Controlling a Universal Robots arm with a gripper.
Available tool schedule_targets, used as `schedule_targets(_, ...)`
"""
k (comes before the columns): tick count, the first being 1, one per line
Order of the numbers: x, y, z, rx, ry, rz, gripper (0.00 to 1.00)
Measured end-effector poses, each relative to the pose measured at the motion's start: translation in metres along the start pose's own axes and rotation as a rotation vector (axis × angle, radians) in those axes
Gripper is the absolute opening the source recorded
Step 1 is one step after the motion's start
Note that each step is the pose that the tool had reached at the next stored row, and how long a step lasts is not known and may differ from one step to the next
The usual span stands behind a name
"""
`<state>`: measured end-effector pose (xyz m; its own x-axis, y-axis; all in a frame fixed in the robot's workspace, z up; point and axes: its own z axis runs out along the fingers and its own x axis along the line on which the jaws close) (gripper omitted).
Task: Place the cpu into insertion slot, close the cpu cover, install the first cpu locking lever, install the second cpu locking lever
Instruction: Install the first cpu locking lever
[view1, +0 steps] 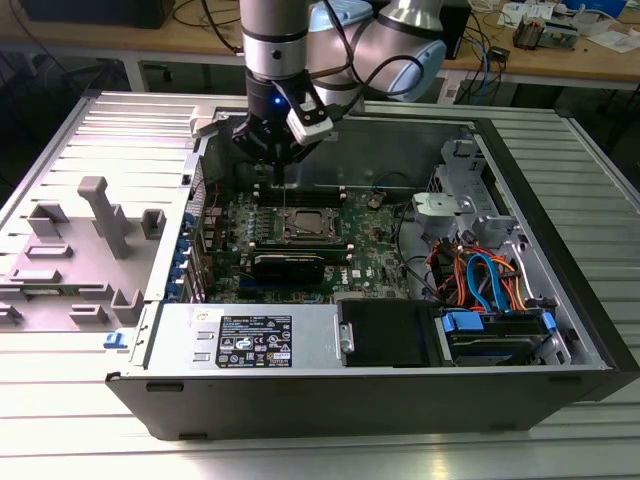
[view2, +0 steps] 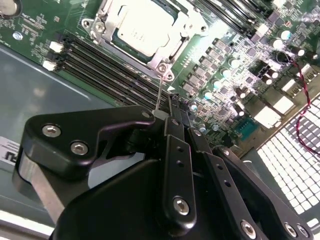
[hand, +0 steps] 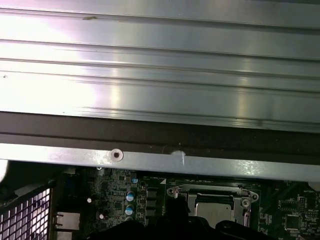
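Note:
The cpu lies flat in the insertion slot on the green motherboard, its silver top showing through the window of the cpu cover, which is down over it. A thin wire locking lever rises from the socket's corner to my gripper. The black fingers are shut together, and the lever's tip rests against their side. In the exterior view my gripper hangs just behind the socket toward the exterior view's left. The first wrist view shows the cpu and cover below the case wall.
Long black memory slots flank the socket. The open computer case holds a power supply at the front, coloured cables and a drive cage at the exterior view's right. A grey fixture stands outside the case on the left.

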<state>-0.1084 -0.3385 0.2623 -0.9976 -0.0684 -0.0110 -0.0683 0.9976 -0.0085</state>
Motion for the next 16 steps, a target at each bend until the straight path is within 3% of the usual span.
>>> schedule_targets(11,-0.0168,-0.0006,0.0023,0.0000,-0.0001,0.001,0.11)
schedule_targets(16,-0.0172,-0.0006,0.0031,0.0001,0.0000,0.001,0.11)
